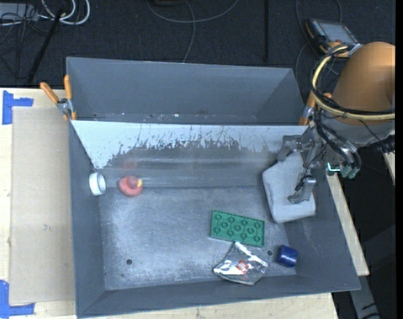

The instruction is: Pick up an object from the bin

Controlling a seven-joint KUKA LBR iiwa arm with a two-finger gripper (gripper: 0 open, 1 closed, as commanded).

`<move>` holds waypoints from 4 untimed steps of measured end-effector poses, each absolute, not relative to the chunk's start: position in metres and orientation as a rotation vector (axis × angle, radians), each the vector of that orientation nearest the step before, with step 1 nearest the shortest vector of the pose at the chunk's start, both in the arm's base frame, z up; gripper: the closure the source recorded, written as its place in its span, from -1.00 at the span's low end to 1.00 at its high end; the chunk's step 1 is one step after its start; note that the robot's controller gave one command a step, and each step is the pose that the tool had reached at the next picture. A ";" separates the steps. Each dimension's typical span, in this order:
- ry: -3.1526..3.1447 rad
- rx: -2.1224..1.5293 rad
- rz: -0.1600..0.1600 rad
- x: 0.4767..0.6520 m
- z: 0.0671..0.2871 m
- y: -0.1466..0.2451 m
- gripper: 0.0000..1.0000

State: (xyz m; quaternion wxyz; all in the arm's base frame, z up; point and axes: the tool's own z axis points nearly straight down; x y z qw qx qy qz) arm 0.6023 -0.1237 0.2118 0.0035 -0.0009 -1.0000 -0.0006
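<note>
The gripper (301, 193) hangs at the bin's (188, 92) 3 o'clock, low over a pale grey block (279, 190) that lies by the right wall. This is the thing nearest to it and the likely pick. Whether the claw is wide or narrow I cannot tell, as its tip is a dark tangle against the block, and I cannot tell whether it touches the block either. The block looks like foam or sponge with rounded corners, so I judge it light, soft and a little springy. It should not be fragile or slippery, but it may squash and tilt if it is pinched at a corner. The best hold is probably across its narrower width near the middle. Its 3 o'clock edge sits close to the wall and leaves little room on that side. The gripper and its cables cover the block's upper right part, so its full outline and thickness are unclear. Close to it lies a green studded plate (238, 228) at 5 o'clock, with a crumpled wrapper (240, 268) just below that, and a blue cap (286, 255) near the 4 o'clock corner. A pink ball (130, 185) and a small white thing (97, 183) lie at 9 o'clock, and what that white thing is I cannot make out.
</note>
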 end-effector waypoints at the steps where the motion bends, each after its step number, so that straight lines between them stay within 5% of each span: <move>1: -3.142 -0.093 -0.004 0.583 0.244 -0.070 -1.00; 2: -3.119 0.315 -0.003 0.569 0.072 -0.048 -1.00; 3: -3.125 0.318 0.000 0.572 0.076 -0.048 1.00; 4: -3.138 0.263 0.001 0.531 0.230 -0.028 1.00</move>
